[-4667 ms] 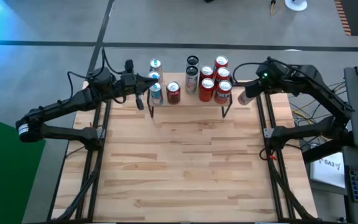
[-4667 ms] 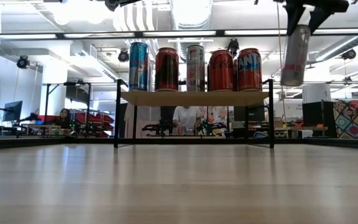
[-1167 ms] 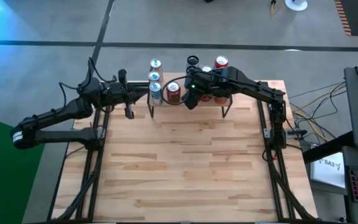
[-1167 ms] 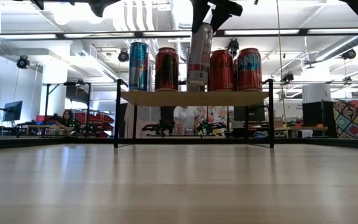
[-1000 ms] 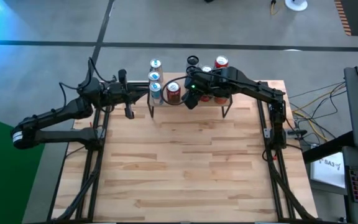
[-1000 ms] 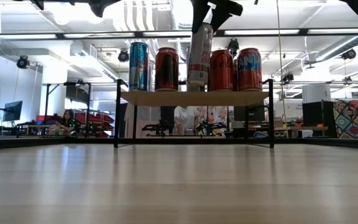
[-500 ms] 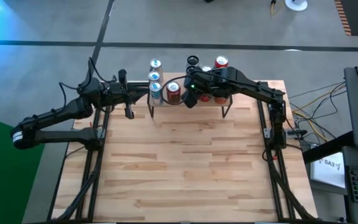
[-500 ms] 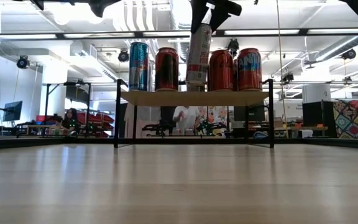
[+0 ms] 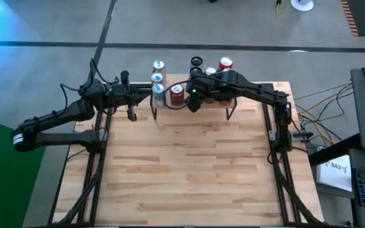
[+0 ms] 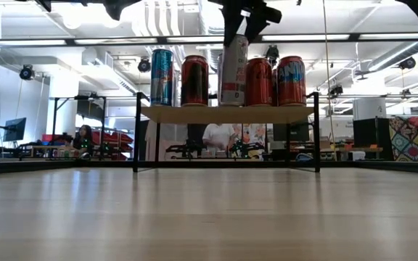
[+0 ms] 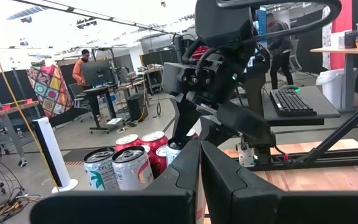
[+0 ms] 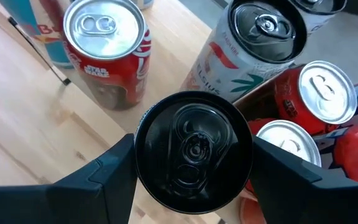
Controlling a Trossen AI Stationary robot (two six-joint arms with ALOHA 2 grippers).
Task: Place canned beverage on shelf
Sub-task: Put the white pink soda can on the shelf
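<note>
while the right hand (image 12: 193,168) grips a tall can with a black top (image 12: 193,148), that can stands upright over the shelf (image 10: 227,114), and in the low view its bottom looks right at the plank. it sits in the front row, between the red can on its left and the red cans on its right.

the red can beside it (image 12: 106,48) has "star wars" written small on its red side. a white can with a black lid (image 12: 252,46) stands just behind the held one, and it has green palm leaves and red letters that look like "celsius". a blue can (image 10: 161,77) stands at the left end of the shelf, and a bit of red "bu" shows on it in the right wrist view. the other red cans (image 9: 225,63) have writing too small to read.

the left hand (image 9: 132,114) is clenched shut with nothing in it. it waits over the wooden surface (image 9: 189,171), just to the left of the shelf.
</note>
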